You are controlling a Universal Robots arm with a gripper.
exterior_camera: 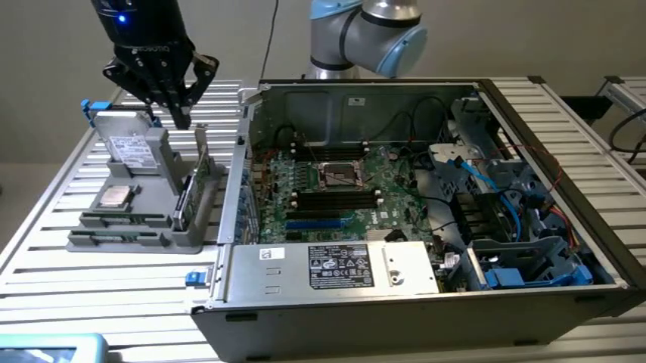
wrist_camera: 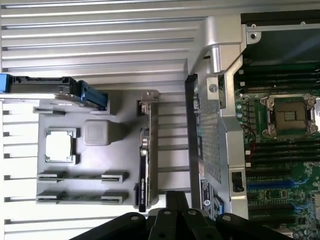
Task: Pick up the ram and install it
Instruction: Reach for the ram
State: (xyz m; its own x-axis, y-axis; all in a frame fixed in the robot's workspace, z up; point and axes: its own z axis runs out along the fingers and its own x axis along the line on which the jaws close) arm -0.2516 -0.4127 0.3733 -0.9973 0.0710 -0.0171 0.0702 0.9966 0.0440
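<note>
The black multi-fingered claw [exterior_camera: 181, 119] [wrist_camera: 177, 210] hangs with its fingertips drawn together, gripping nothing. Directly beneath it sits a grey moulded plastic parts holder [exterior_camera: 131, 242] [wrist_camera: 100, 155] on the slatted aluminium table [exterior_camera: 60, 272]. The thin dark-green ram stick [exterior_camera: 183, 198] [wrist_camera: 142, 172] stands on edge in that holder, below the claw's tips and apart from them, just beside a larger card with a metal bracket [exterior_camera: 206, 162] [wrist_camera: 153, 140]. On the exterior view's right of the claw lies the open grey metal computer case [exterior_camera: 302, 302] [wrist_camera: 215, 40] with its green motherboard [exterior_camera: 374, 204] [wrist_camera: 300, 180] exposed.
</note>
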